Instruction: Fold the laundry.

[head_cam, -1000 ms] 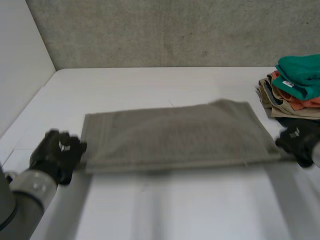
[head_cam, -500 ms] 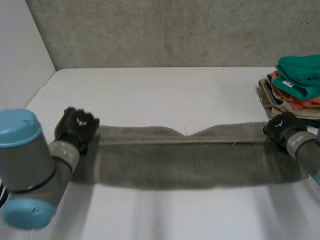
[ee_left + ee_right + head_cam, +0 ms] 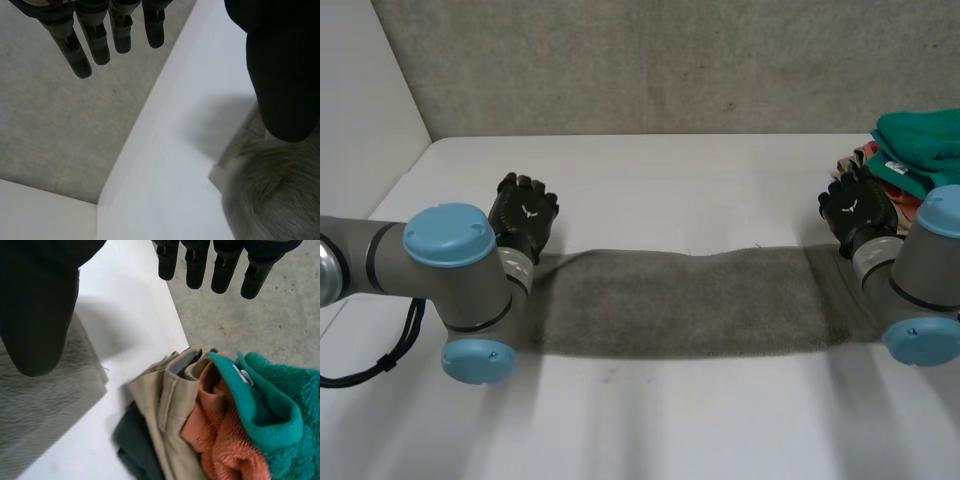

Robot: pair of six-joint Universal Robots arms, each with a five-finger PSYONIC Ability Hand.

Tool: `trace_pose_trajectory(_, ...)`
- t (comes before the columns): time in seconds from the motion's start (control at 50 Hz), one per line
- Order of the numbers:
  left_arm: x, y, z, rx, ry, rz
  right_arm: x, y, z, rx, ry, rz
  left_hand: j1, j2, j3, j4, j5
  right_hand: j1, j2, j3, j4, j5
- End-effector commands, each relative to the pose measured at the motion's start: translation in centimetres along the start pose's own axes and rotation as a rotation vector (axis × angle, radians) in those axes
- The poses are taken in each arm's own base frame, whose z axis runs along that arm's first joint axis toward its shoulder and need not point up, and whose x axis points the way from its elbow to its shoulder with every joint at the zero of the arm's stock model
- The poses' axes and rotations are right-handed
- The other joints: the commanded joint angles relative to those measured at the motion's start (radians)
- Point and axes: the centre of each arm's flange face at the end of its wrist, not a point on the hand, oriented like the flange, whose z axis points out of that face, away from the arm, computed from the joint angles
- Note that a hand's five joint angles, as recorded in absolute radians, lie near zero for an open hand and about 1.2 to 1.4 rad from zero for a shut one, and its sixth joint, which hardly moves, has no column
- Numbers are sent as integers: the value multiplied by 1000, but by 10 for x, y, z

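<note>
1. The grey towel (image 3: 680, 315) lies flat on the white table (image 3: 650, 180), a long strip running from 9 to 3 o'clock.
2. The left hand (image 3: 523, 215) is at the towel's 10 o'clock corner, its fingers (image 3: 97, 45) straight and apart from the thumb, holding nothing.
3. The right hand (image 3: 857, 208) is at the towel's 2 o'clock corner, its fingers also straight and empty.
4. A pile of folded clothes (image 3: 910, 150) sits just beside the right hand, at its 3 o'clock.

You had a white bench (image 3: 670, 185) carrying a flat grey towel (image 3: 690, 312) and, near its right edge, a clothes pile (image 3: 918, 150).
</note>
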Motion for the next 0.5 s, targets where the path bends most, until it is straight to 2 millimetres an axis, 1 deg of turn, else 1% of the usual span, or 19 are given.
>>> trace_pose_trajectory(0.02,-28,-24,-25,39,-46,-26,14,-7,-39,-41,-69,104,-18,-38,-42,-34,-48,-61,-41,-43,-46,-47)
trace_pose_trajectory(0.04,-31,-25,-30,41,-46,-26,20,-5,-47,-49,-86,123,-18,-38,-42,-34,-48,-61,-41,-43,-46,-47)
trace_pose_trajectory(0.06,-36,-28,-39,47,-48,-31,24,-4,-51,-52,-92,135,-18,-38,-42,-34,-48,-61,-41,-43,-46,-47)
trace_pose_trajectory(0.08,-38,-28,-43,46,-49,-31,27,-2,-55,-52,-102,148,-18,-38,-42,-34,-48,-61,-41,-43,-46,-47)
trace_pose_trajectory(0.1,-40,-28,-48,47,-48,-35,35,0,-63,-50,-118,172,-18,-38,-42,-34,-48,-61,-41,-43,-46,-47)
trace_pose_trajectory(0.12,-41,-28,-58,47,-40,-45,38,3,-66,-53,-131,186,-18,-38,-42,-34,-48,-61,-41,-43,-46,-47)
trace_pose_trajectory(0.16,-42,-26,-67,44,-34,-60,41,8,-72,-56,-165,211,-18,-38,-42,-34,-48,-61,-41,-43,-46,-47)
trace_pose_trajectory(0.18,-41,-25,-71,42,-28,-69,41,17,-77,-81,-199,235,-19,-38,-43,-35,-48,-61,-41,-43,-46,-47)
trace_pose_trajectory(0.22,-40,-21,-83,31,-15,-102,41,27,-80,-107,-233,257,-19,-38,-43,-35,-48,-37,-16,-19,-21,-22)
trace_pose_trajectory(0.24,-40,-20,-85,30,-12,-111,40,34,-83,-120,-255,279,-19,-38,-43,-35,-48,-28,-7,-10,-12,-13)
trace_pose_trajectory(0.3,-37,-16,-91,17,3,-147,41,44,-83,-136,-263,299,-18,-38,-42,-34,-48,10,31,28,26,25)
trace_pose_trajectory(0.38,-33,-14,-93,8,17,-177,25,61,-75,-166,-296,309,-15,-35,-39,-31,-45,54,75,72,70,69)
trace_pose_trajectory(0.4,-32,-13,-94,7,20,-179,18,69,-70,-183,-304,312,-15,-35,-39,-31,-45,113,133,131,128,127)
trace_pose_trajectory(0.44,-31,-13,-94,6,21,-182,16,73,-68,-189,-298,308,-12,-32,-36,-28,-42,268,289,286,283,282)
trace_pose_trajectory(0.46,-31,-12,-93,3,21,-181,17,76,-65,-198,-284,303,-12,-32,-36,-28,-42,664,685,682,680,679)
trace_pose_trajectory(0.5,-31,-12,-93,3,21,-183,20,78,-62,-204,-268,298,-15,-35,-39,-31,-45,1106,1127,1124,1122,1121)
